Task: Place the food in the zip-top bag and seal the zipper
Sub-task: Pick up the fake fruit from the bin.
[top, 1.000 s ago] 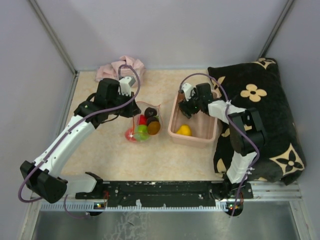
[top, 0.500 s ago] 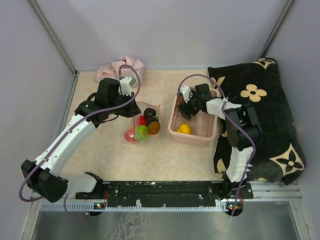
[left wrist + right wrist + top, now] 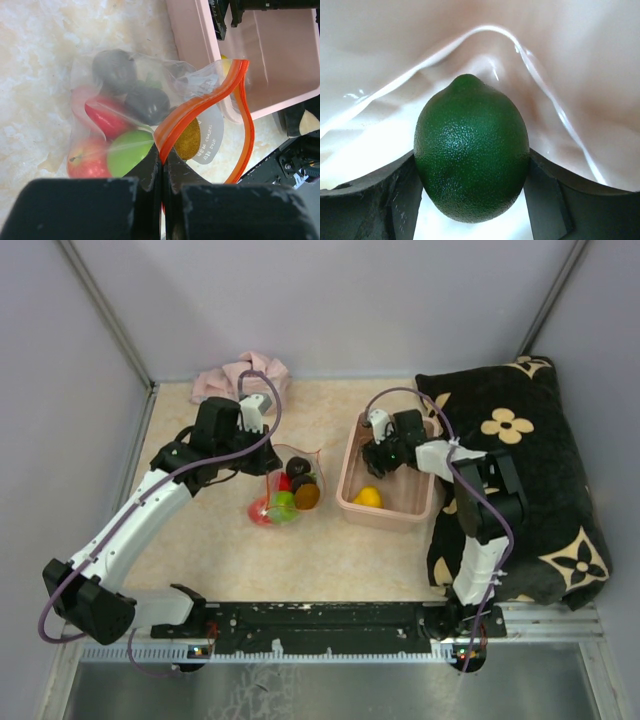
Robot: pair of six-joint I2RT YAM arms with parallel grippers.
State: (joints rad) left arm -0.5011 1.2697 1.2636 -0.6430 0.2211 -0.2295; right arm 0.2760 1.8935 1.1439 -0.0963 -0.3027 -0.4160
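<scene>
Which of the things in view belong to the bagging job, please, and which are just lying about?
Job: zip-top bag, its zipper, bagged fruits, green lime, yellow fruit, pink tub.
Lying about: pink cloth, black cushion.

clear zip-top bag (image 3: pixel 192 75): crinkled glossy plastic, in left claw (image 3: pixel 163 157) | dark green toy lime (image 3: pixel 471 150): pebbled satin skin, in right claw (image 3: pixel 472 192) | pink tub (image 3: pixel 560 60) behind it: smooth shiny plastic

Bright, even light, soft shadows; white glare streaks across the pink tub (image 3: pixel 580 60).
</scene>
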